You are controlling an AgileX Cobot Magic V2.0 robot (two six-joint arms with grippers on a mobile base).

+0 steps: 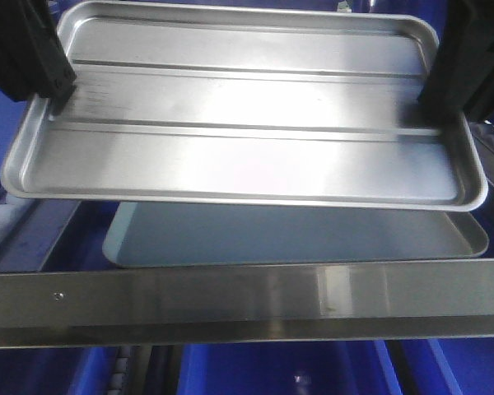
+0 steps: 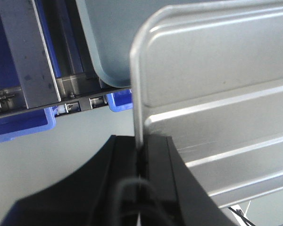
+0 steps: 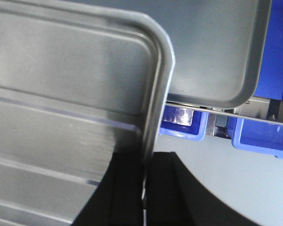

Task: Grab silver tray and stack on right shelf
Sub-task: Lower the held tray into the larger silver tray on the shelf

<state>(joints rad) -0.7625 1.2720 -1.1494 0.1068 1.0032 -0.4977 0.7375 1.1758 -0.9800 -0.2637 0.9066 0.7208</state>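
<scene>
you have the silver tray (image 1: 247,123) in the air, carried by both arms; the left gripper (image 1: 59,89) is closed on the rim of its left short side, and the right gripper (image 1: 435,99) is closed on the rim of the right short side; in each wrist view the thin rim stands between the two black fingers. the tray hangs above the right shelf (image 1: 395,296), just behind the flat steel front bar (image 1: 148,304), and over the duller grey tray (image 1: 296,234) that lies on the shelf; the two trays are apart, with a visible gap; the near edge of the silver one is not quite parallel to the front bar.

my judgement is that the step in hand is the lowering onto the grey tray. to do it well, first square the silver tray with the grey one below; it seems to sit more to the left, though this view makes it hard to be sure; then lower both arms together at the same speed, because a pinch on such a thin rim can slip or twist if one side leads; go down slowly, since the outer fingers may meet the lower rim first; do not open until the bottom rests; open both sides together, then draw out sideways.
</scene>
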